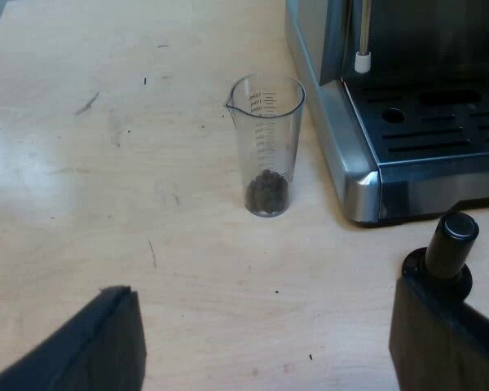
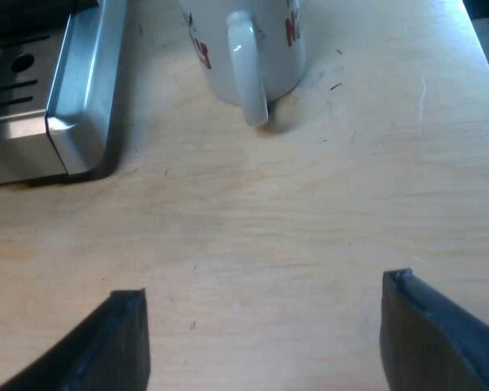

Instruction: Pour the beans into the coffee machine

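**Task item.** The measuring glass (image 1: 266, 122) is found upright on the wooden table (image 1: 106, 179), just beside the front corner of the espresso machine (image 1: 354, 163) and apart from it. A pouring lip is noted at its rim.

**Contents.** A small heap of coffee beans (image 1: 267, 194) is seen at the bottom; the rest of the glass is empty. The inside of the white mug (image 2: 265, 49), which is lettered in red, is hidden, so its contents cannot be stated.

**Handling.** The glass is judged light, stiff, smooth-walled and easily tipped, being tall on a narrow foot. A hold across the middle of the wall, above the beans, is advised, with moderate pressure.

**Grippers.** The left gripper (image 1: 265, 305) is held wide apart and empty, short of the glass. A black-knobbed tamper (image 1: 452, 232) stands just beyond one finger. The right gripper (image 2: 265, 301) is likewise spread and empty, over bare table near the mug.
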Controlling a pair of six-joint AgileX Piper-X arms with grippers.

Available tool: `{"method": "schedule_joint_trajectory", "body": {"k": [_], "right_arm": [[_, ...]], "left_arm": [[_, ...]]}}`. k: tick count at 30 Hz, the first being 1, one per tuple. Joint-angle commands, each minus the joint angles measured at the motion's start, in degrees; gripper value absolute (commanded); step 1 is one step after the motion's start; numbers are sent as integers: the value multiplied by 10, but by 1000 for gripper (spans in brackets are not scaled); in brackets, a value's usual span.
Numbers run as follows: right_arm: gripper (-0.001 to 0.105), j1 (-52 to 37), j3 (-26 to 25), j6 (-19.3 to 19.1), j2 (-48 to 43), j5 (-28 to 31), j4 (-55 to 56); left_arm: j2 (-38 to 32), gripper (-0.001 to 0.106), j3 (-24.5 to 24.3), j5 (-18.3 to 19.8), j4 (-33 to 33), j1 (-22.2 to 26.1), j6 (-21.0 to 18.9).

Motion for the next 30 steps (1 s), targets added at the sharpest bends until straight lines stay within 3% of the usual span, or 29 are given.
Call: {"method": "schedule_joint_trajectory", "body": {"k": [1, 11, 14, 19, 30], "right_arm": [[62, -3, -4, -1, -27, -2, -5], [62, -3, -4, -1, -27, -4, -9], [62, -3, -4, -3, -27, -22, -20], [62, -3, -9, -11, -24, -62, -38], [62, -3, -59, -37, 10, -134, -38]], "left_arm": [[-24, 65, -2, -2, -10, -3, -2], [-24, 65, 0, -2, -15, -3, -2], [-24, 65, 0, 1, -15, -3, -2], [-23, 65, 0, 46, -17, -3, -3], [1, 65, 0, 46, -29, -3, -9]]}}
